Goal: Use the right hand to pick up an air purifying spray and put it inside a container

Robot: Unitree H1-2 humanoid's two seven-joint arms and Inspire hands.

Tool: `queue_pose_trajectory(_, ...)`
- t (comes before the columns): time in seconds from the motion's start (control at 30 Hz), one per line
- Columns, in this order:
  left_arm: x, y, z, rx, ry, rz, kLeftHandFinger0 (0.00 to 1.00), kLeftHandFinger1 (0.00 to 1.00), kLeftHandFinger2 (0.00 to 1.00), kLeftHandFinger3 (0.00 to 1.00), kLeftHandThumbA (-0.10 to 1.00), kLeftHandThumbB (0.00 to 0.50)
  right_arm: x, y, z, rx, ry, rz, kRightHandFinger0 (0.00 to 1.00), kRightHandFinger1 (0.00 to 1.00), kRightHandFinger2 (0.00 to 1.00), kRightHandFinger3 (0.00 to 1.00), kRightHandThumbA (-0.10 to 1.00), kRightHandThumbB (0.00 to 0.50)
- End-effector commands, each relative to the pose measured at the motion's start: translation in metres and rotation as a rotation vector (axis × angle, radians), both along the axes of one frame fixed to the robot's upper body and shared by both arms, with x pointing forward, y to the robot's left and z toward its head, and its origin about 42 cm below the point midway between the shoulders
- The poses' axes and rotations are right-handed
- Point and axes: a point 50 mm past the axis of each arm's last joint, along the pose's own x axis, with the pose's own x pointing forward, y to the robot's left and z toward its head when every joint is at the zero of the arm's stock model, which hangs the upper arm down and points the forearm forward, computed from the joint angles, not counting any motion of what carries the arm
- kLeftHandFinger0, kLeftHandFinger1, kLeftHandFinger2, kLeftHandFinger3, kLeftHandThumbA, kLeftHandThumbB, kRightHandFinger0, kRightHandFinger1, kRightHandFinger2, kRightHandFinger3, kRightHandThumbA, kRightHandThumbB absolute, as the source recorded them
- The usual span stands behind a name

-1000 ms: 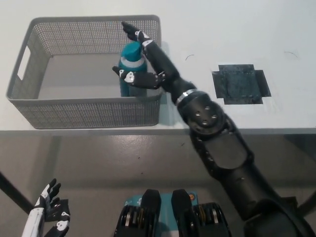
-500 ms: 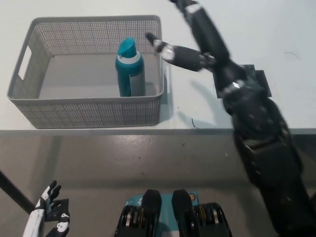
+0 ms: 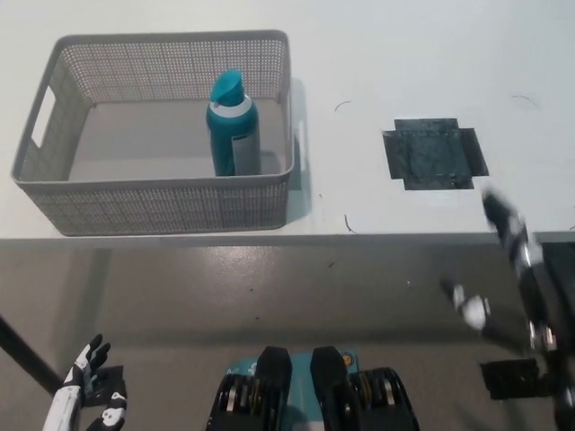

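Note:
A teal air purifying spray can with a white band stands upright inside the grey mesh basket, near its right wall. My black right hand is at the lower right, off the table's front edge and far from the can; it is blurred, with fingers spread and nothing in it. The white left hand rests at the bottom left corner, fingers apart and empty.
The basket sits on a white table. A dark square patch lies on the table to the right of the basket. The table's front edge runs across the middle, with grey floor below it.
My right hand let go of the spray can, rose away from the basket, then swung down to the lower right. The can stays upright in the basket.

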Motion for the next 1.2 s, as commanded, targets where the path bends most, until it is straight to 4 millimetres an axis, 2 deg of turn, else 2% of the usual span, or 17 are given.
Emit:
queue_pose_trajectory(0.0, 0.001, 0.011, 0.013, 0.015, -0.071, 0.02, 0.98, 1.0, 1.0, 1.0, 0.53, 0.381, -0.037, -0.028, -0.049, -0.064, -0.039, -0.034, 1.0, 1.0, 1.0, 1.0, 0.78, 0.499)
queue_pose_trajectory(0.03, 0.002, 0.011, 0.014, 0.018, -0.074, 0.024, 0.98, 1.0, 1.0, 1.0, 0.54, 0.394, -0.041, -0.033, -0.06, -0.073, 0.005, -0.035, 1.0, 1.0, 1.0, 1.0, 0.79, 0.5)
queue_pose_trajectory(0.13, 0.003, 0.008, 0.012, 0.018, -0.09, 0.014, 0.96, 1.0, 1.0, 1.0, 0.48, 0.363, -0.062, -0.049, -0.091, -0.118, 0.129, -0.071, 1.0, 1.0, 1.0, 1.0, 0.76, 0.493)
queue_pose_trajectory(0.23, 0.004, 0.009, 0.014, 0.01, -0.095, 0.018, 0.96, 1.0, 1.0, 1.0, 0.47, 0.36, -0.062, -0.057, -0.111, -0.121, 0.205, -0.092, 1.0, 1.0, 1.0, 1.0, 0.76, 0.5)
queue_pose_trajectory(0.33, 0.004, 0.01, 0.014, -0.007, -0.087, 0.023, 1.0, 1.0, 1.0, 1.0, 0.5, 0.38, -0.057, -0.059, -0.121, -0.104, 0.241, -0.095, 1.0, 1.0, 1.0, 1.0, 0.75, 0.5)
queue_pose_trajectory(0.4, 0.005, 0.009, 0.013, -0.007, -0.09, 0.023, 1.0, 1.0, 1.0, 1.0, 0.52, 0.381, -0.052, -0.059, -0.124, -0.092, 0.254, -0.093, 1.0, 1.0, 1.0, 1.0, 0.73, 0.5)
queue_pose_trajectory(0.57, 0.007, 0.011, 0.015, -0.004, -0.104, 0.034, 0.97, 1.0, 1.0, 1.0, 0.46, 0.355, -0.044, -0.056, -0.125, -0.105, 0.254, -0.08, 1.0, 1.0, 1.0, 1.0, 0.73, 0.5)
queue_pose_trajectory(0.73, 0.008, 0.011, 0.014, -0.002, -0.115, 0.025, 0.96, 1.0, 1.0, 1.0, 0.46, 0.37, -0.047, -0.055, -0.124, -0.096, 0.251, -0.072, 1.0, 1.0, 1.0, 1.0, 0.74, 0.5)
queue_pose_trajectory(0.87, 0.009, 0.011, 0.016, 0.005, -0.13, 0.016, 0.93, 1.0, 1.0, 1.0, 0.45, 0.364, -0.045, -0.054, -0.122, -0.107, 0.243, -0.075, 1.0, 1.0, 1.0, 1.0, 0.83, 0.5)
queue_pose_trajectory(0.93, 0.009, 0.011, 0.015, 0.006, -0.117, 0.017, 0.93, 1.0, 1.0, 1.0, 0.44, 0.371, -0.045, -0.054, -0.123, -0.1, 0.243, -0.082, 1.0, 1.0, 1.0, 1.0, 0.98, 0.5)
queue_pose_trajectory(0.97, 0.008, 0.011, 0.014, -0.001, -0.107, 0.019, 0.95, 1.0, 1.0, 1.0, 0.43, 0.375, -0.045, -0.054, -0.123, -0.094, 0.243, -0.083, 1.0, 1.0, 1.0, 1.0, 1.0, 0.5)
queue_pose_trajectory(1.17, 0.008, 0.01, 0.016, 0.008, -0.115, 0.018, 0.94, 1.0, 1.0, 1.0, 0.44, 0.371, -0.044, -0.055, -0.122, -0.079, 0.241, -0.09, 1.0, 1.0, 1.0, 1.0, 1.0, 0.5)
